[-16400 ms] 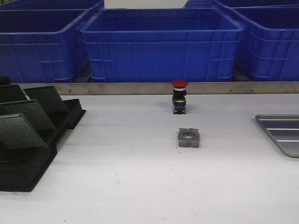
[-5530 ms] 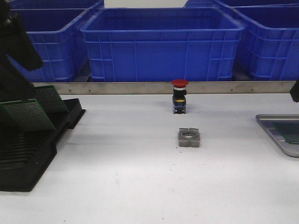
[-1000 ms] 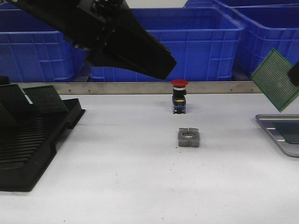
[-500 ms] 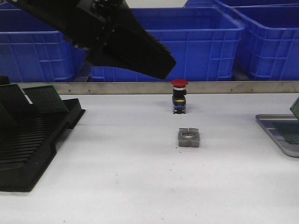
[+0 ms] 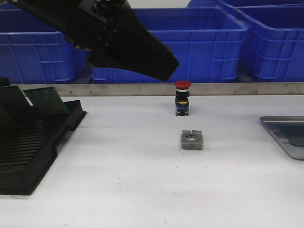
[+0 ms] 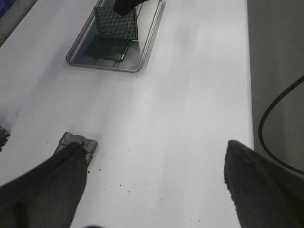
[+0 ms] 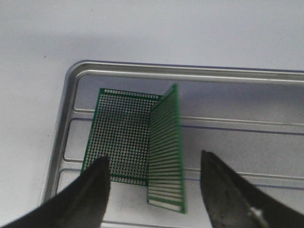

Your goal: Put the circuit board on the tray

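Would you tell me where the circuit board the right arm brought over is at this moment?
The circuit board stands on edge inside the tray at the table's right side, over a second board lying flat there, between the right gripper's open fingers.

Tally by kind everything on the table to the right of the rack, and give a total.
boards: 2 (flat board, upright board)
tray: 1
red button: 1
grey block: 1
total: 5
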Controlling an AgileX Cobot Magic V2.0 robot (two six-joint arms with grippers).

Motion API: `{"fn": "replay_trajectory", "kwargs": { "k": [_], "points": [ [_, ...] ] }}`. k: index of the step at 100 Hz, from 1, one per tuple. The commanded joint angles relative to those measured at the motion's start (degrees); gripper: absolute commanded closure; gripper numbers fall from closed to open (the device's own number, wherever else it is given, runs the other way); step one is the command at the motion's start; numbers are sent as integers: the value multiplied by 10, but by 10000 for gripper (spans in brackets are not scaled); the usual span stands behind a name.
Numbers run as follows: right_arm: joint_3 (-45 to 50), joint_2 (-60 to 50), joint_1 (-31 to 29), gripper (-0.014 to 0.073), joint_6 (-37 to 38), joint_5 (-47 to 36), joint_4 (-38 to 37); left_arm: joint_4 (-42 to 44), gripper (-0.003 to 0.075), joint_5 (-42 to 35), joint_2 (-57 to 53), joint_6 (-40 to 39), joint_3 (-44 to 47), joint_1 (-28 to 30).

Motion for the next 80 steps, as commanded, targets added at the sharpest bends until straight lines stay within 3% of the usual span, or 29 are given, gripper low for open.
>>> {"fn": "replay_trajectory", "kwargs": {
  "k": [1, 15, 29, 37, 47, 55, 80],
  "points": [
    [-15, -17, -3, 67, 0, -18, 9, -29, 171, 2, -22, -4, -14, -2],
    [-15, -18, -3, 68, -10, -18, 9, -25, 210, -3, -22, -4, -14, -2],
    [-15, -28, -3, 84, -11, 8, 9, -17, 381, -19, -22, -10, -14, -2],
    [-15, -41, -3, 209, -16, 21, 9, -17, 538, -27, -25, -10, -14, -2],
    [-15, -63, -3, 474, -19, 35, 9, -12, 738, -40, -28, -10, -14, 8],
    [-15, -85, -3, 669, -34, 55, 9, -11, 737, -41, -28, -10, -14, 32],
    [-15, -138, 18, 655, -39, 78, 9, -12, 737, -17, -51, -21, -14, 148]
  ]
}}
